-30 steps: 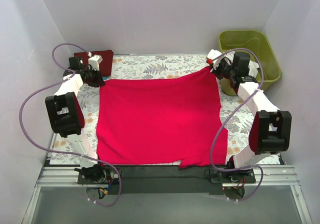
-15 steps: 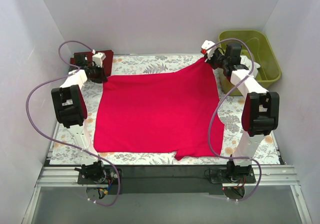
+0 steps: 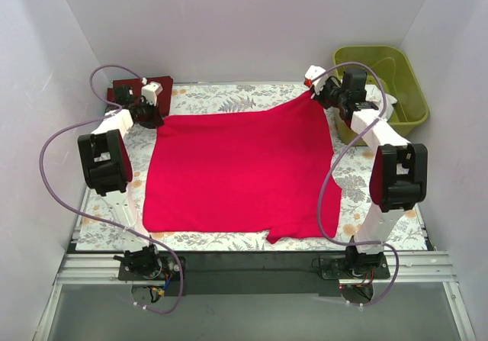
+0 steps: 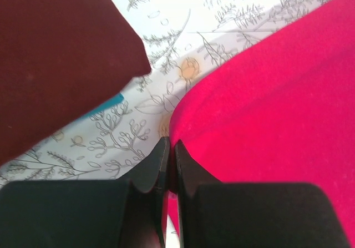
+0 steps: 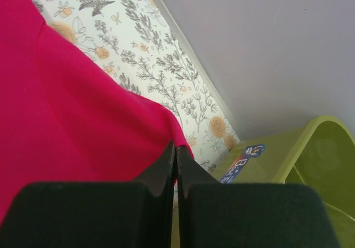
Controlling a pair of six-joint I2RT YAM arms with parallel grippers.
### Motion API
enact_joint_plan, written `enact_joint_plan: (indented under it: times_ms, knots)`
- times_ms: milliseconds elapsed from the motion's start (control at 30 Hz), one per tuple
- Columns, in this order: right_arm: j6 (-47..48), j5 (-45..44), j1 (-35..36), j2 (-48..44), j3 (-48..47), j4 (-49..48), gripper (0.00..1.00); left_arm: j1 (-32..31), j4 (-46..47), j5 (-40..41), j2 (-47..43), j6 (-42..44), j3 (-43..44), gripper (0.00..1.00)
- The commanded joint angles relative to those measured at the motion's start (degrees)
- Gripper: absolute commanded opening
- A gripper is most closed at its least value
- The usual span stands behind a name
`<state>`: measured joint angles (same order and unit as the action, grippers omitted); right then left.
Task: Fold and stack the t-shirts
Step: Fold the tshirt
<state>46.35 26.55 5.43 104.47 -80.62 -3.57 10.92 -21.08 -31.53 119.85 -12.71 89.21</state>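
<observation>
A bright crimson red t-shirt (image 3: 240, 169) lies spread across the floral table cloth (image 3: 229, 97). My left gripper (image 3: 156, 118) is shut on its far left corner (image 4: 183, 115). At the far right, my right gripper (image 3: 314, 93) is shut on the other far corner (image 5: 166, 120), which is lifted well off the cloth. A folded dark maroon t-shirt (image 3: 156, 88) lies at the back left corner, just beyond the left gripper; in the left wrist view the maroon t-shirt (image 4: 55, 54) fills the upper left.
An olive-green plastic tub (image 3: 385, 82) stands at the back right, close beside the right gripper, with a blue label (image 5: 241, 162) on its rim. White walls close in the table on three sides. The arm bases sit at the near edge.
Both grippers have drawn the red t-shirt's far corners toward the back of the table, and its near hem has slid back from the front edge. Most of this happened in the first half second.
</observation>
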Motion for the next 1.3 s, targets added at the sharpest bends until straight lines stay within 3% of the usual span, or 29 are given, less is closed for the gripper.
enact_joint_plan:
  times_ms: [0,400,533,667,733,800,1000,1100,1267]
  knots:
    - [2.51,-0.18,0.02,-7.25,3.7,-1.88,0.01,1.12,2.45,-3.01,-5.77,3.91,-2.81,0.0]
    - [7.78,0.88,0.1,-23.07,20.48,2.87,0.01,6.66,4.56,-12.32,-17.98,18.59,-19.41,0.0]
    - [11.29,1.57,0.19,-26.58,25.49,7.69,0.01,7.45,3.07,-11.54,-21.76,29.19,-26.7,0.0]
    - [17.36,1.23,0.98,-29.84,31.22,12.0,0.02,7.71,1.49,-9.26,-23.87,34.5,-32.95,0.1]
    - [19.56,-0.08,1.34,-31.68,32.36,15.95,0.18,9.38,0.35,-10.04,-25.8,35.03,-33.92,0.15]
    - [21.59,-1.05,1.34,-33.09,32.54,20.51,0.28,11.92,-1.5,-11.01,-26.95,36.79,-33.66,0.23]
    - [28.88,-4.3,1.34,-39.86,34.65,29.67,0.46,15.54,-15.47,-16.37,-29.15,42.67,-28.22,0.41]
    - [24.44,-5.45,1.34,-39.08,31.86,29.94,0.45,15.36,-16.72,-18.21,-29.76,40.5,-27.43,0.42]
    - [10.54,-2.2,1.42,-23.02,15.0,41.23,0.38,10.98,-17.32,-16.03,-25.73,28.28,-22.07,0.43]
